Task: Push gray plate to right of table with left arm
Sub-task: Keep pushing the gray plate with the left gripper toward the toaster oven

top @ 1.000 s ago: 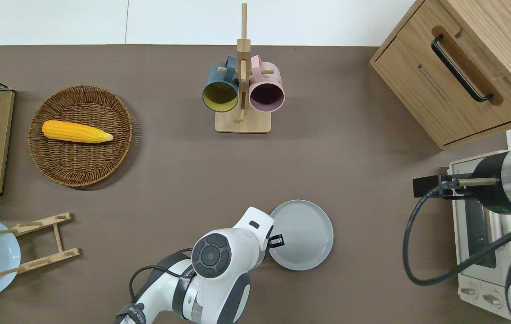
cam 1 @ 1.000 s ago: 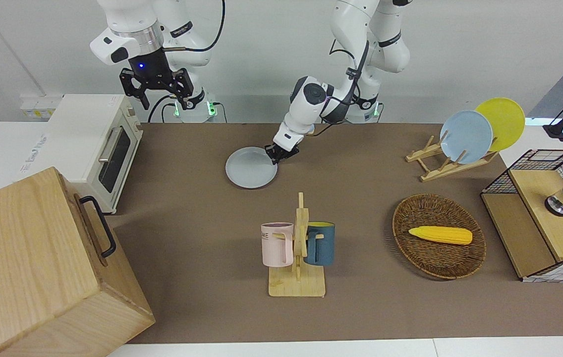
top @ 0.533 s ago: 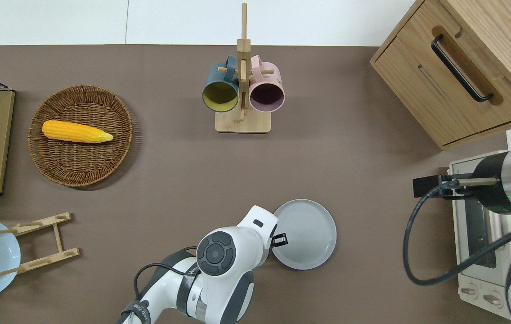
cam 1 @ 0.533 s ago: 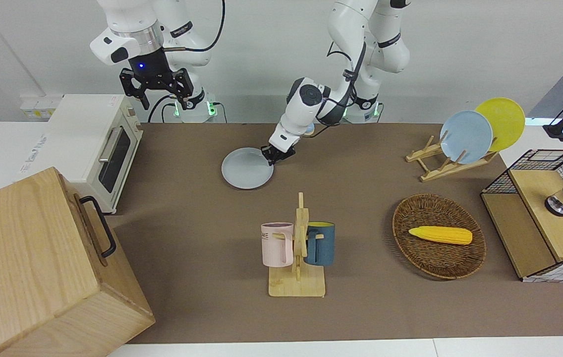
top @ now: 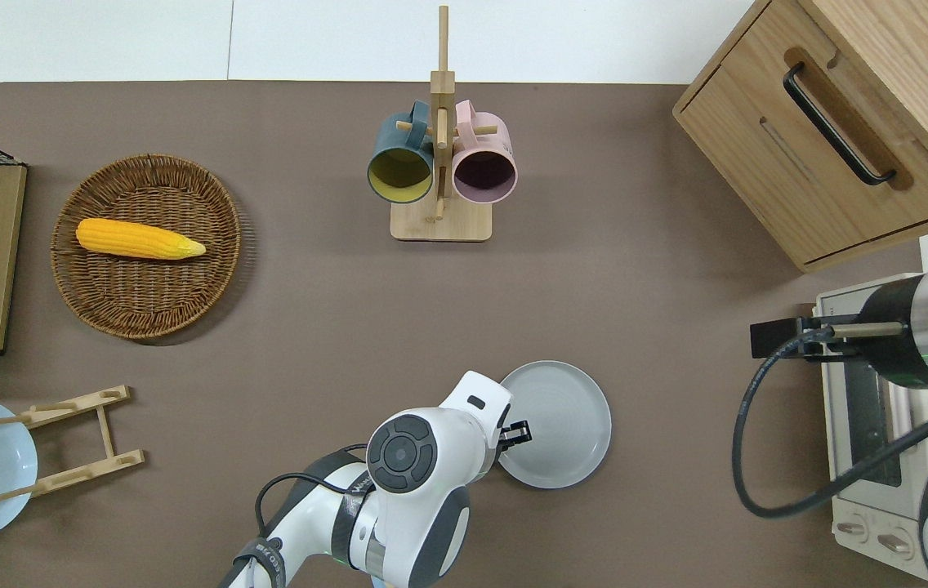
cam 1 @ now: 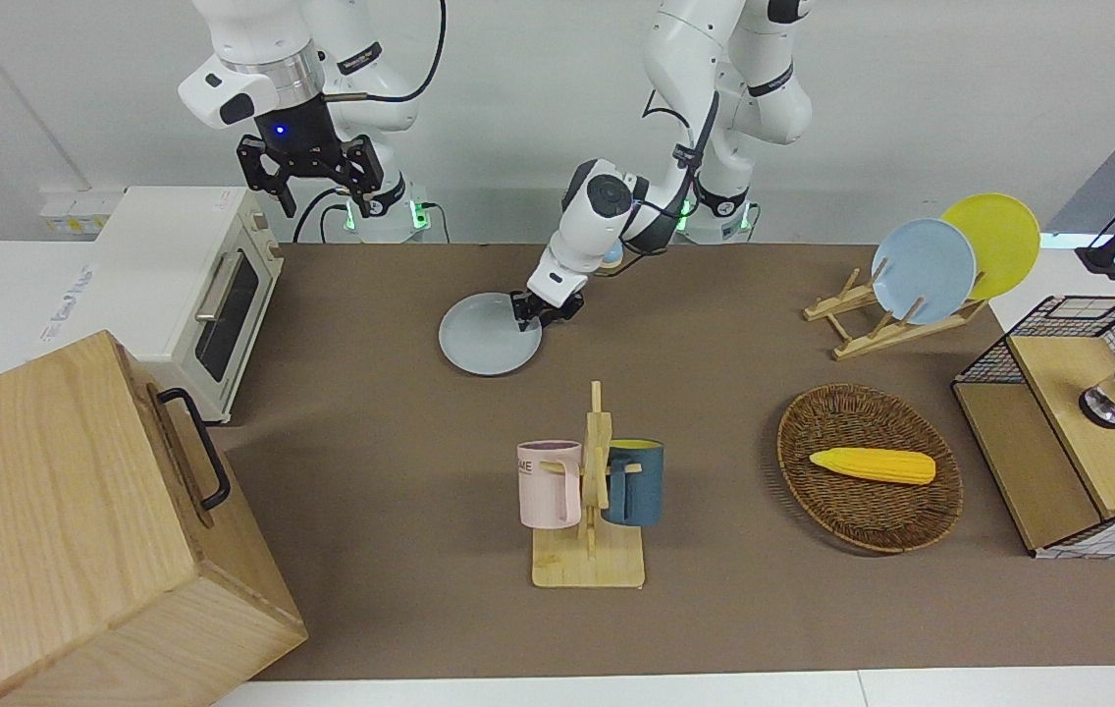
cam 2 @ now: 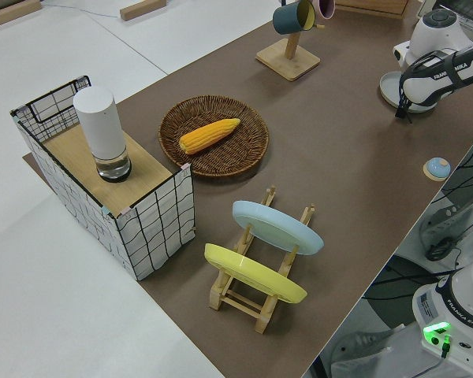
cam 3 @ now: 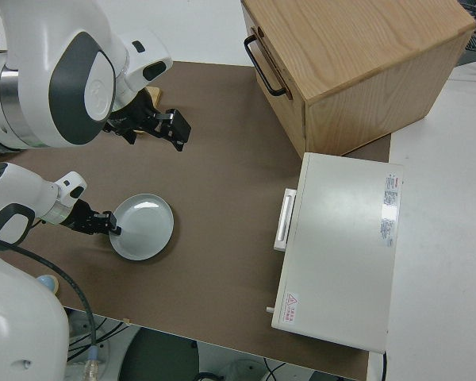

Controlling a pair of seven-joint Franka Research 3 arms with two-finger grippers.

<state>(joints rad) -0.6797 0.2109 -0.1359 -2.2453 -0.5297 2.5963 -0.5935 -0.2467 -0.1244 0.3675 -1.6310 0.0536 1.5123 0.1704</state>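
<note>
Your left gripper (top: 517, 431) rests at the gray plate's (top: 562, 425) rim, fingers opening. The plate lies flat on the table (top: 635, 269), near the robots, mid-table. Toward the right arm's end stand 1 toaster oven (cam 1: 194, 295) and 1 wooden cabinet (cam 1: 77, 520). Right arm parked

The front view faces the robots from across the matte brown rectangular table (cam 1: 400, 422), taking in its full width. The overhead view looks straight down at it. The left side view looks diagonally from the left arm's end; the right side view looks down over the white toaster oven (cam 3: 341, 246). All four include the small pale gray round plate (top: 562, 425).
</note>
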